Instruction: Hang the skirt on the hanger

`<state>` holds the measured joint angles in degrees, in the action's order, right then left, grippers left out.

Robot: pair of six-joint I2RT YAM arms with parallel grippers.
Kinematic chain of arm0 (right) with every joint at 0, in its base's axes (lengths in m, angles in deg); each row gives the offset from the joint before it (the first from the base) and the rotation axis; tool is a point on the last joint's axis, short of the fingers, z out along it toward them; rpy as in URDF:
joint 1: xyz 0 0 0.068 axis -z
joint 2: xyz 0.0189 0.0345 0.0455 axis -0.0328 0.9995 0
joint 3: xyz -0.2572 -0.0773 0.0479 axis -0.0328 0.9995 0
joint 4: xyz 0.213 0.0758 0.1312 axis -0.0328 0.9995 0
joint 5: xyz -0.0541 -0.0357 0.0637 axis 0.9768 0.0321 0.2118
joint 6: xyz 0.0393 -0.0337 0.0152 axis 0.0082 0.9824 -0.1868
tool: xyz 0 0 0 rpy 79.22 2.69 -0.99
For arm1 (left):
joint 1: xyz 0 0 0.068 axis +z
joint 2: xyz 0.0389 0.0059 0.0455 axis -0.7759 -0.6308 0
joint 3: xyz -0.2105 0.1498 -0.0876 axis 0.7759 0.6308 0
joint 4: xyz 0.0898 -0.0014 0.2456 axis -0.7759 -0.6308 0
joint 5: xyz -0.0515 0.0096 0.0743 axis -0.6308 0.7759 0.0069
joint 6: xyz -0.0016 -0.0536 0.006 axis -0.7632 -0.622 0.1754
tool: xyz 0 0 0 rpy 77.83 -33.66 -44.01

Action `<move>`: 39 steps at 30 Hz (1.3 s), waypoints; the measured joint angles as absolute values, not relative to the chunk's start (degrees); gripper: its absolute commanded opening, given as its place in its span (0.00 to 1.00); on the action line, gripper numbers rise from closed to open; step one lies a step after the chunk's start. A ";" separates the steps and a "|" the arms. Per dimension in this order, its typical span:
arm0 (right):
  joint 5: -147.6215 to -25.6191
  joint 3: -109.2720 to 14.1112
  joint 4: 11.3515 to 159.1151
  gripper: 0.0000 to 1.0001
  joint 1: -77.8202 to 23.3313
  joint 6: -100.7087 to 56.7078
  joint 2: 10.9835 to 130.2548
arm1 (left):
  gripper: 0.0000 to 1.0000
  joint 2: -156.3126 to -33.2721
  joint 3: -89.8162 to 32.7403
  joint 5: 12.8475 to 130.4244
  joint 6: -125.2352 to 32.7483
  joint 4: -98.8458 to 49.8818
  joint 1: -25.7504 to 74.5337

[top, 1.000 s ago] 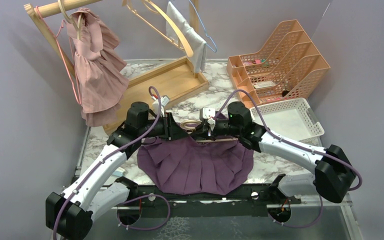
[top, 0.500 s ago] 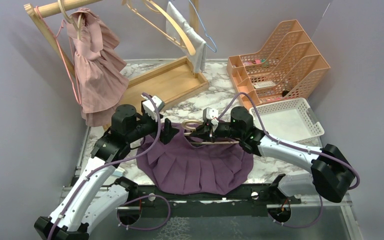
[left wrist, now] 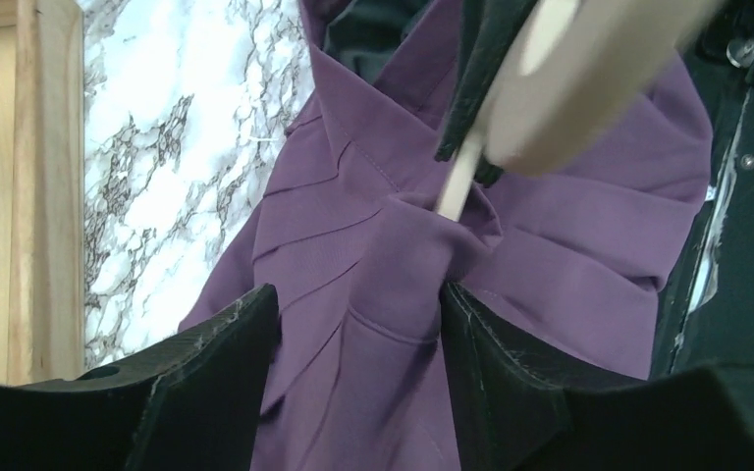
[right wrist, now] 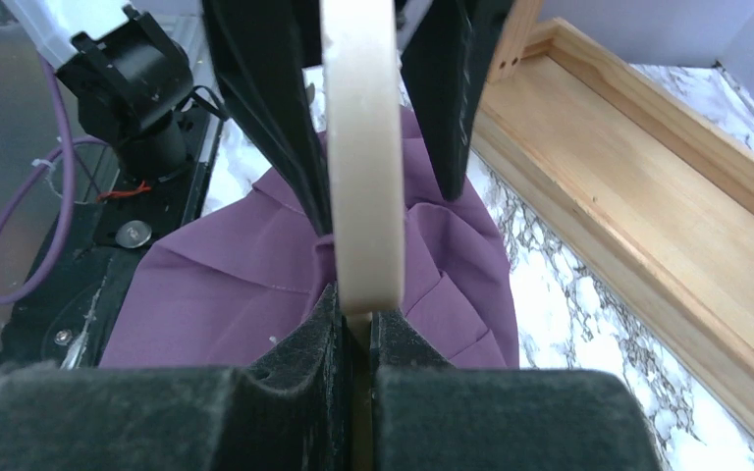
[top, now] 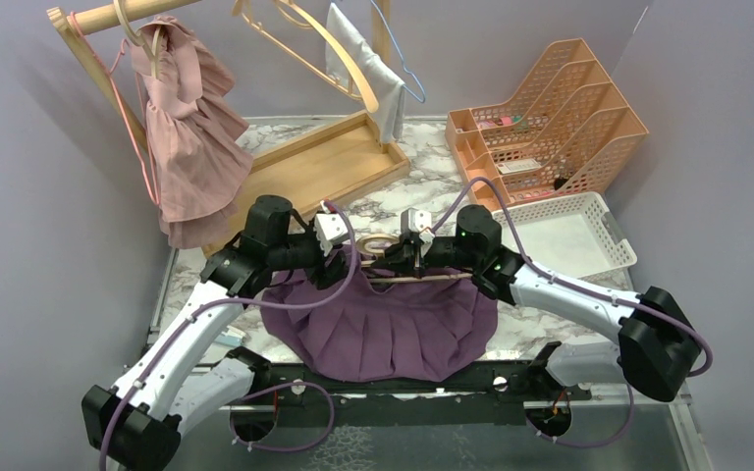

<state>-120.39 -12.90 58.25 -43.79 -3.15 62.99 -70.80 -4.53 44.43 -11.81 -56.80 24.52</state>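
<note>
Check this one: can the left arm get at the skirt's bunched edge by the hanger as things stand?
Probably yes. The left gripper hangs open right over the skirt, a raised fold between its fingers, nothing in between. The right gripper holds the hanger just beyond.

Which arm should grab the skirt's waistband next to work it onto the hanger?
Left. The left gripper stands open astride the bunched waistband of the skirt, right beside the hanger. The right gripper is shut on the hanger, holding it.
</note>
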 measured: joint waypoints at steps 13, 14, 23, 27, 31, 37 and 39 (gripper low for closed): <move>-123.53 -15.52 61.44 0.01 -43.18 -3.15 61.72 | 0.44 -77.23 -8.55 34.90 -6.02 -58.94 24.50; -123.91 -15.87 61.79 0.01 -43.18 -3.15 61.72 | 0.44 -77.38 -8.60 34.21 -5.93 -58.94 24.50; -124.78 -17.92 64.30 0.16 -43.00 -2.72 61.48 | 0.00 -78.76 -9.51 29.62 -2.44 -61.22 24.19; -122.49 -17.94 64.96 0.50 -43.18 -3.50 59.80 | 0.00 -78.83 -10.50 29.83 -1.21 -61.76 24.15; -115.67 -17.94 65.98 0.55 -43.18 -5.06 54.68 | 0.00 -78.70 -11.33 33.66 -0.95 -62.07 24.19; -100.52 -17.94 71.64 0.56 -43.18 -7.59 45.77 | 0.00 -77.54 -13.45 40.81 -0.95 -62.51 24.19; -95.86 -17.94 74.46 0.56 -43.18 -8.79 43.06 | 0.00 -76.97 -14.50 42.60 -0.95 -62.46 24.19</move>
<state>-95.86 -17.94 74.46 -43.18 -8.79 43.06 -76.97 -14.50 42.60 -0.95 -62.46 24.19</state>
